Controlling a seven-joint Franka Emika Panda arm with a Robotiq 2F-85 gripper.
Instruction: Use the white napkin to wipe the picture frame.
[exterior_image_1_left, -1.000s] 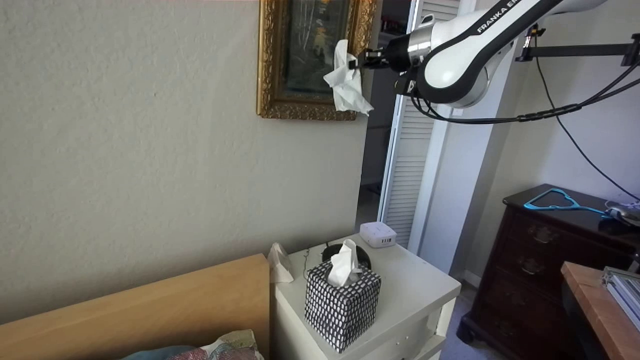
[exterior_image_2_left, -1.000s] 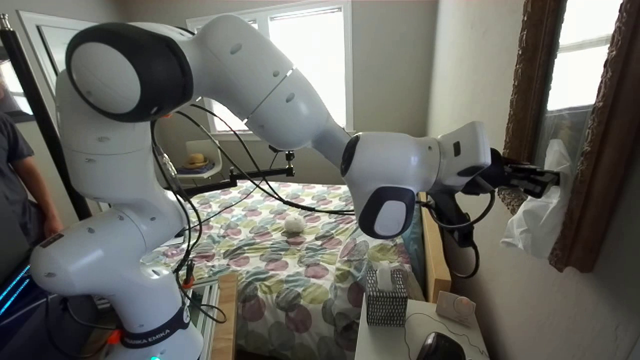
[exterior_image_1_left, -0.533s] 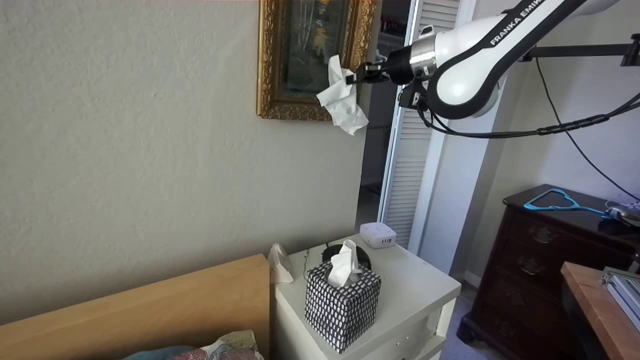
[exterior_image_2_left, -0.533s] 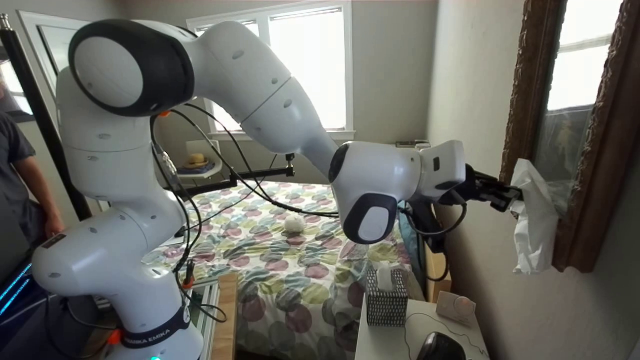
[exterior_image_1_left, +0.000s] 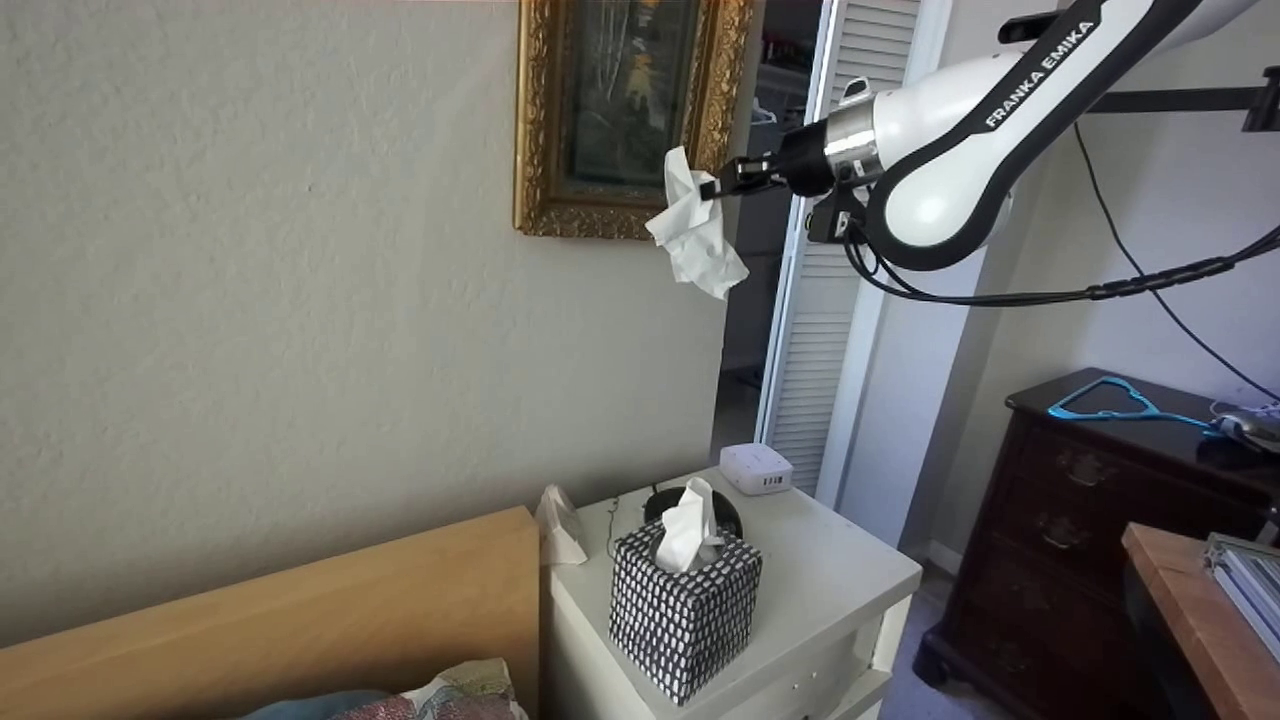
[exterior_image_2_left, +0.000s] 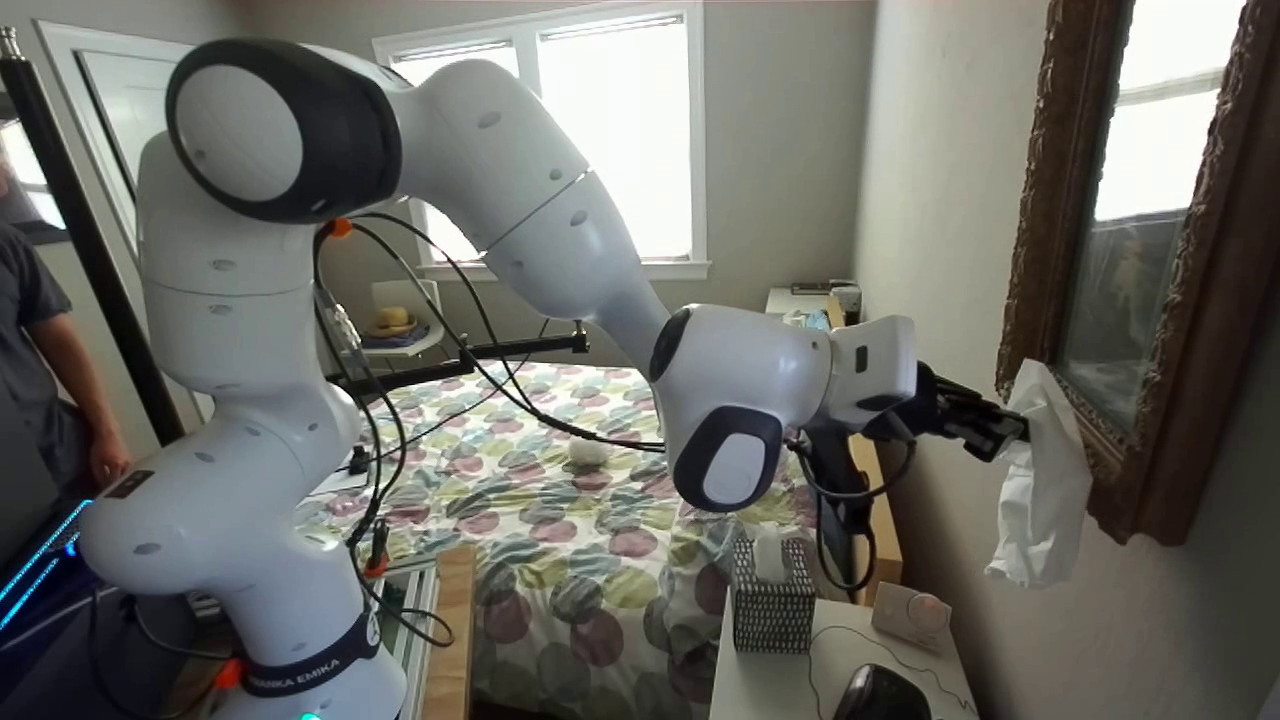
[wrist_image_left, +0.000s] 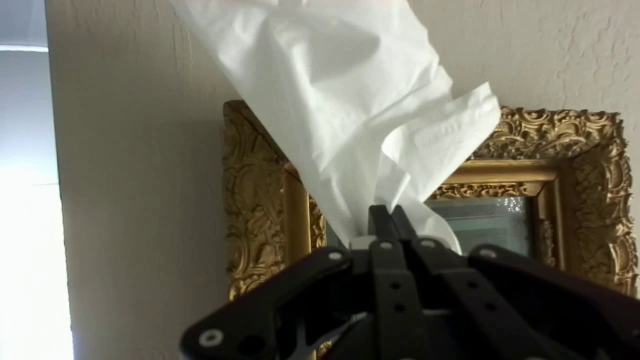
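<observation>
Since a second ago, white napkin (exterior_image_1_left: 697, 235) and gripper (wrist_image_left: 390, 217) have shifted lower relative to the gold picture frame (exterior_image_1_left: 545, 120); we see it in both exterior views.

Left to right, as we read it in an exterior view: wood headboard (exterior_image_1_left: 270, 620) below and left of the frame. Patterned tissue box (exterior_image_1_left: 685, 610) well below the frame, on the white nightstand (exterior_image_1_left: 830, 575). Napkin hangs over the frame's lower right corner, its tail past the bottom edge; we can't tell if it touches. Gripper is at the frame's right side, pinched tight on the napkin, plain to us in the wrist view. Louvered door (exterior_image_1_left: 820, 340) right of the frame. Panda arm (exterior_image_1_left: 935, 215) reaches in from right of the frame. Dark wood dresser (exterior_image_1_left: 1060, 500) lower and well right of the frame, blue hanger (exterior_image_1_left: 1100, 415) on top.
</observation>
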